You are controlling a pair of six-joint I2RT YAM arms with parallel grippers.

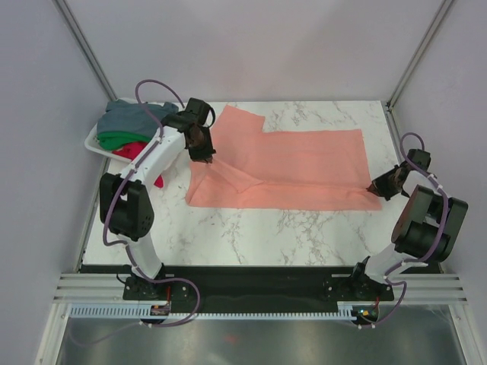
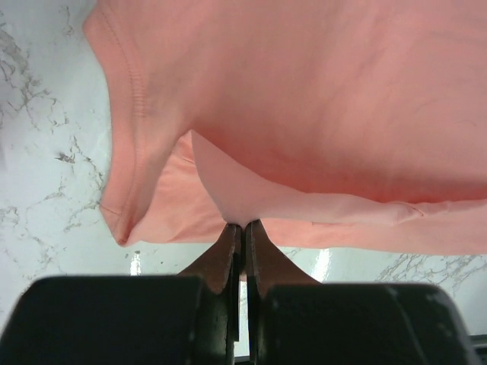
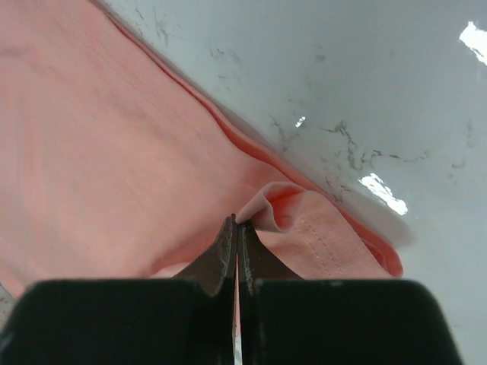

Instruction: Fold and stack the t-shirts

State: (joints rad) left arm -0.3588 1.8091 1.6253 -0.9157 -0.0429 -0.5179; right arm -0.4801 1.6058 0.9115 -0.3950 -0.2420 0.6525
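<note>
Both end effectors (image 2: 243,226) (image 3: 236,222) pinch the salmon-pink t-shirt (image 1: 304,163).

L arm (image 1: 152,163), white shells w/ black joints: rises from base, elbow out to its left, forearm reaching fwd, wrist bent down. L gripper (image 2: 243,225): dark jaws pressed together, pinching a fold of salmon-pink cloth t-shirt (image 1: 304,163). R arm (image 1: 422,217), same build: folded compact, wrist angled inward. R gripper (image 3: 237,220): jaws together, nipping same shirt's corner.

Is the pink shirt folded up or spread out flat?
Mostly spread out. The pink shirt lies wide across the table; only its near side is folded over, where both grippers pinch it.
</note>
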